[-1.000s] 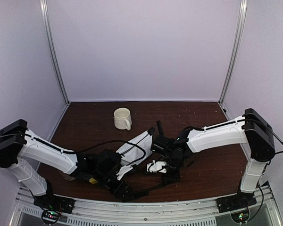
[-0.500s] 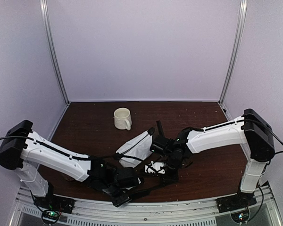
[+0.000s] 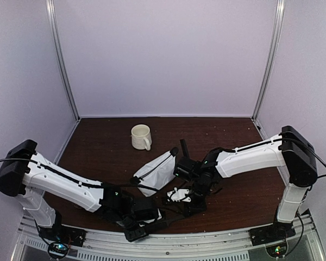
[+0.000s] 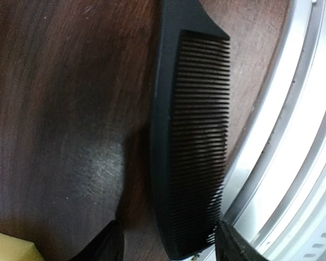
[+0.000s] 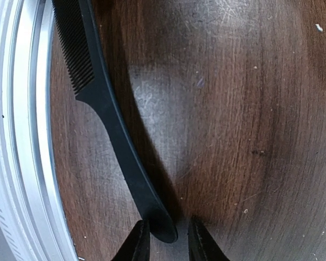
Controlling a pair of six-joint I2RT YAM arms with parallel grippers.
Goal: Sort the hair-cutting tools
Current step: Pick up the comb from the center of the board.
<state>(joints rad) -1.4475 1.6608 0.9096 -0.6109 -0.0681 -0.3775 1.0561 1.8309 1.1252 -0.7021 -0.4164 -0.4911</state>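
Black comb [image 4: 190, 147] flat at the bench's near edge, jaws over each end.

Its long axis runs along the aluminium rail [image 4: 293, 136], the toothed end just beside it and the handle slanting slightly inward. Left jaws stand released astride the toothed end, the spine clear of one finger and the teeth close to the other. Right jaws, set narrower, straddle the handle tip with a sliver of gap showing, so they are released too, not yet pinching. Judging by the overhead view it is one comb and neither arm is nearer; the right has the slimmer end. Bench [image 5: 233, 109] is dark, scuffed, glossy wood. A yellow sponge [image 4: 11, 247] corner sits near the left jaws; a white pouch [image 3: 157, 171] and a mug [image 3: 140, 136] lie further back. Lilac walls close in three sides.
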